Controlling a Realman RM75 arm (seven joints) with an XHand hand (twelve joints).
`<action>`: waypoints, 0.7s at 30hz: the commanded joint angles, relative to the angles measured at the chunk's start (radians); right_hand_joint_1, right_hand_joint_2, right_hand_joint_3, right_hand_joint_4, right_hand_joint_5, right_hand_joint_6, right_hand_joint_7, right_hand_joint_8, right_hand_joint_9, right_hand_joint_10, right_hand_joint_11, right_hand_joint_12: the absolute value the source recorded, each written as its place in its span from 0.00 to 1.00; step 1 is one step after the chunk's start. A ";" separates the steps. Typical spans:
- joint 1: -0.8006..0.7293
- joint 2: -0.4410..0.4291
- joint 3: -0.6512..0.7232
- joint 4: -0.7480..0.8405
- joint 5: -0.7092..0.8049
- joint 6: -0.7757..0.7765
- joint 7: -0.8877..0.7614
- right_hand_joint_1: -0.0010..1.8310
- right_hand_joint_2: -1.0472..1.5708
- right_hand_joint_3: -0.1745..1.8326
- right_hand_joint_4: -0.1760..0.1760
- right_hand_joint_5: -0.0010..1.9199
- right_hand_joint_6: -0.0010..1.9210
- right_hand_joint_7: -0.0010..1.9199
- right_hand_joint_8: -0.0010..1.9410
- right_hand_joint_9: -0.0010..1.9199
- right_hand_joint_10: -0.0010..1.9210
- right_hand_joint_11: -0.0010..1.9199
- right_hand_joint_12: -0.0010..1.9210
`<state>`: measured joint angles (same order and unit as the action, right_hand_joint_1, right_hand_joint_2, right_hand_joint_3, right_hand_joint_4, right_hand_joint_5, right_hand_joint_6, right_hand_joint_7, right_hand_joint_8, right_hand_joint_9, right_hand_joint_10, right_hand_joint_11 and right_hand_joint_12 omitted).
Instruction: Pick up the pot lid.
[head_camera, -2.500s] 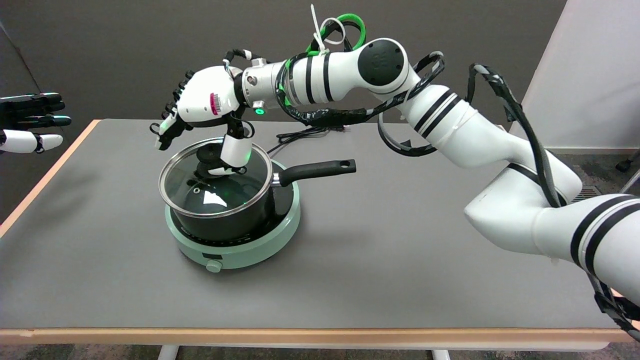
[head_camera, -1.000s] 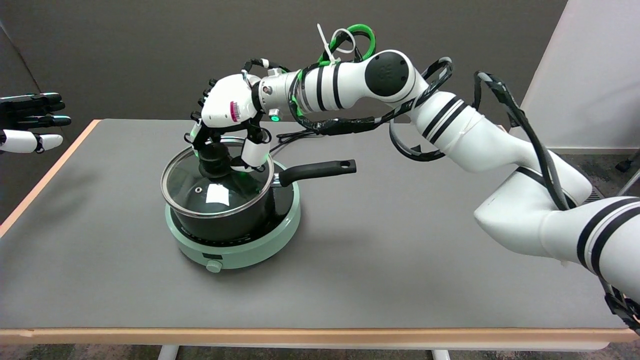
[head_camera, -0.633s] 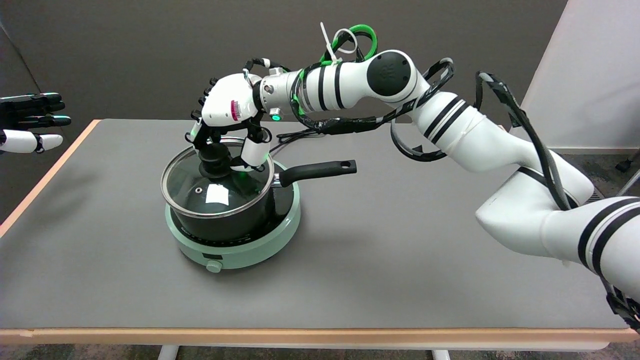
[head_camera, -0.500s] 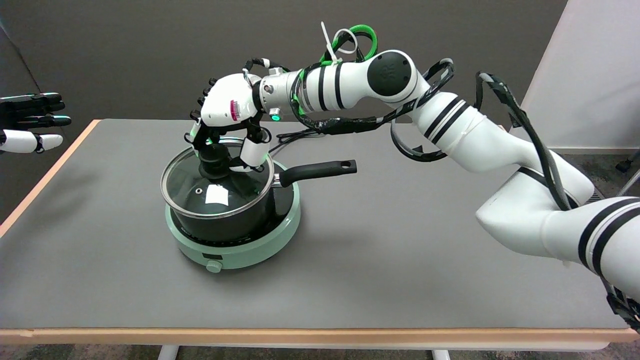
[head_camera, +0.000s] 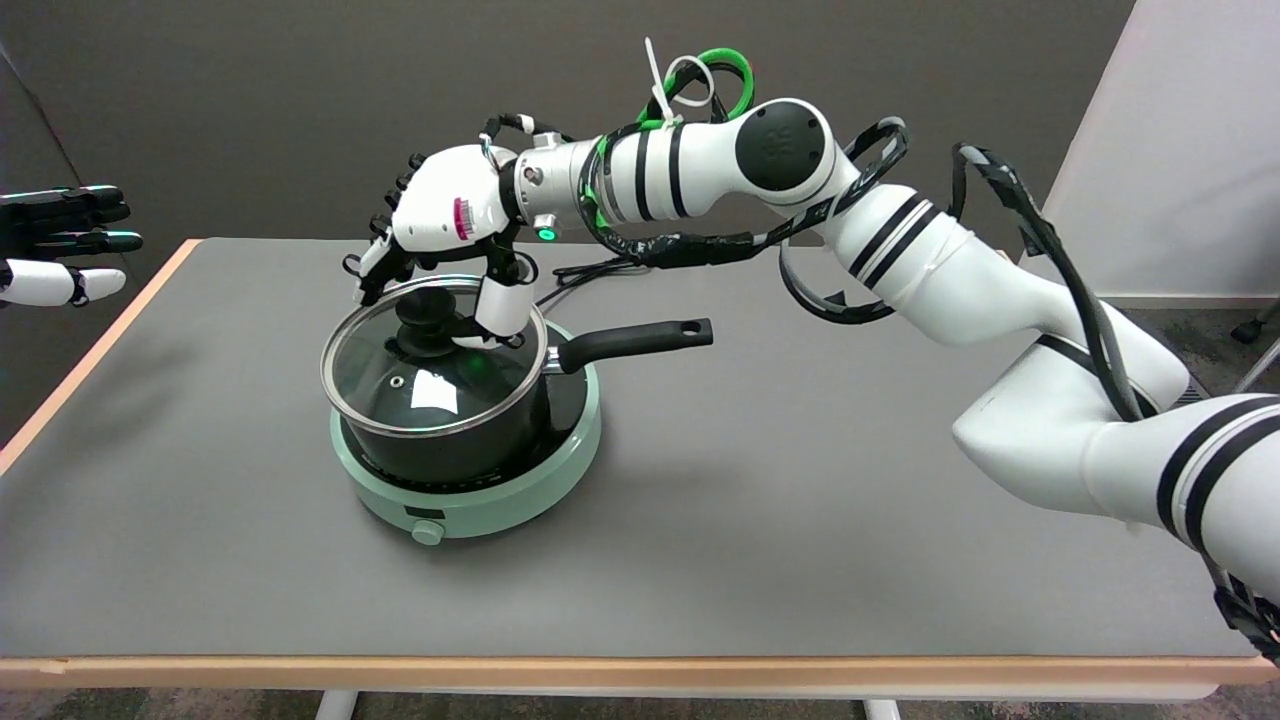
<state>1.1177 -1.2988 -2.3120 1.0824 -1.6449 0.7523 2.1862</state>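
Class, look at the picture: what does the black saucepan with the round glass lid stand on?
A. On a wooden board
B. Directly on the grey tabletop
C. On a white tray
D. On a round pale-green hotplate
D: the black saucepan, with its round glass lid on, sits on the round pale-green hotplate, which itself rests on the grey tabletop.

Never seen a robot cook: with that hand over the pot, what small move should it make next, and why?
Probably close the right hand on the knob. The glass lid sits flat on the pot, and only the thumb reaches the knob; the other fingers are spread above it.
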 joint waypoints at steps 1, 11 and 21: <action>-0.003 0.000 0.000 0.012 0.028 0.002 0.001 0.45 0.62 0.56 0.89 0.23 0.10 0.34 0.11 0.37 0.27 0.28 0.55; -0.003 -0.001 -0.013 0.008 0.032 -0.004 0.001 0.44 0.63 0.55 0.97 0.29 0.13 0.36 0.12 0.38 0.27 0.28 0.55; -0.011 -0.003 -0.013 0.002 0.039 -0.019 0.001 0.45 0.65 0.52 1.00 0.33 0.19 0.40 0.15 0.40 0.28 0.28 0.53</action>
<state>1.1147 -1.2994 -2.3199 1.0897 -1.6184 0.7482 2.1875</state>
